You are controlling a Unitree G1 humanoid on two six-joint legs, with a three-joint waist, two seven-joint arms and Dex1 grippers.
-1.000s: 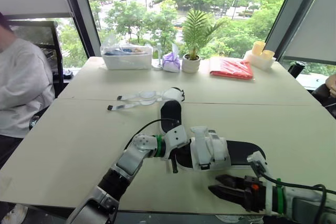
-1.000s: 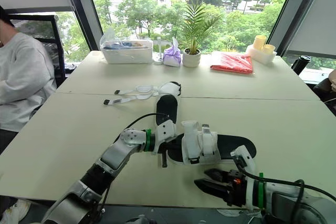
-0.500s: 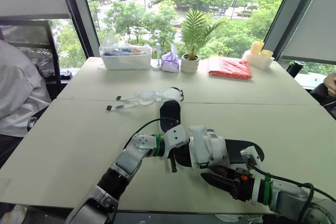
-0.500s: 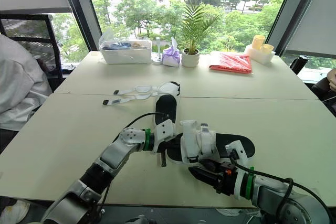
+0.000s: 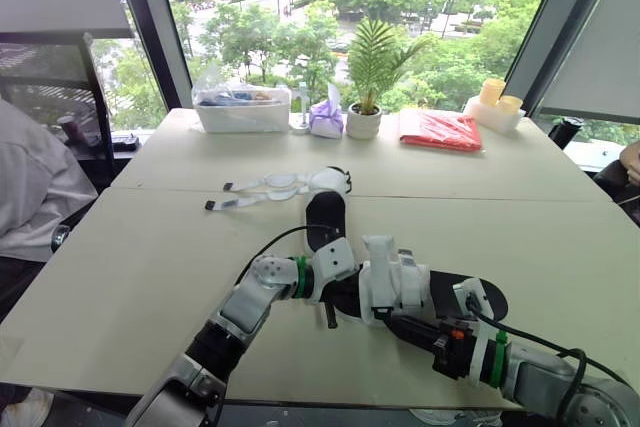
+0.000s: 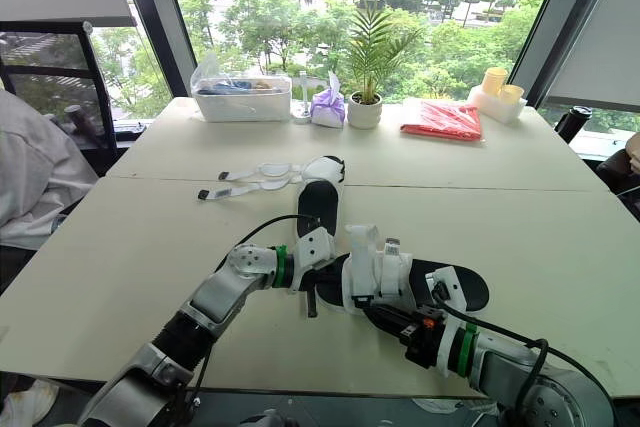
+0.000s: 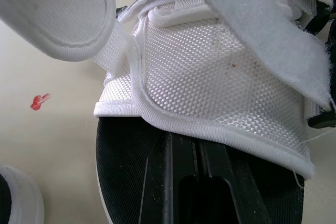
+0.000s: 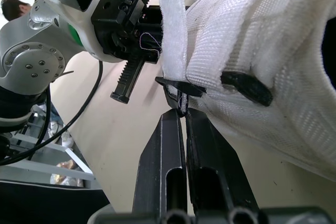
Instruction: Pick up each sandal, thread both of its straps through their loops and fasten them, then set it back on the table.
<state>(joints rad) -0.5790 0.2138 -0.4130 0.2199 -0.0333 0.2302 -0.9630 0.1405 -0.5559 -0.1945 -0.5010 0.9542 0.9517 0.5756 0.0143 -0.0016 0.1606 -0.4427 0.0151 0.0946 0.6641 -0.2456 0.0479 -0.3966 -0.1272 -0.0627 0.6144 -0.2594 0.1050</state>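
1. At the left edge of the frame a person's grey sleeve [image 5: 30, 197] is showing beside the bench [image 5: 130, 277].
2. The left arm is lying from the lower left toward the centre, with the forearm low over the bench. The left gripper [image 5: 345, 292] is resting against the left end of the near sandal [image 5: 400, 282]. In its wrist view it is sitting on the black sole, just under the edge of a white strap. Its jaws are closed.
3. Just above the centre, the far sandal [image 5: 322, 209] is lying flat on the bench. Its open straps [image 5: 262, 187] are trailing to the left, not yet fastened.
4. The near sandal is lying at the centre, a little to the right. I am judging it as light: the sole looks fairly stiff, the woven straps soft and floppy. A good hold is probably the free end of a strap, with the sole steadied at its edge.
5. The right arm is lying low from the lower right, with the right gripper [image 5: 400, 322] pointing up-left into the sandal's side. Its jaws are narrow, almost together, and the tips are touching the black loop [image 8: 178, 88] below the fuzzy strap [image 8: 170, 30]. Whether they are pinching it, I cannot tell.
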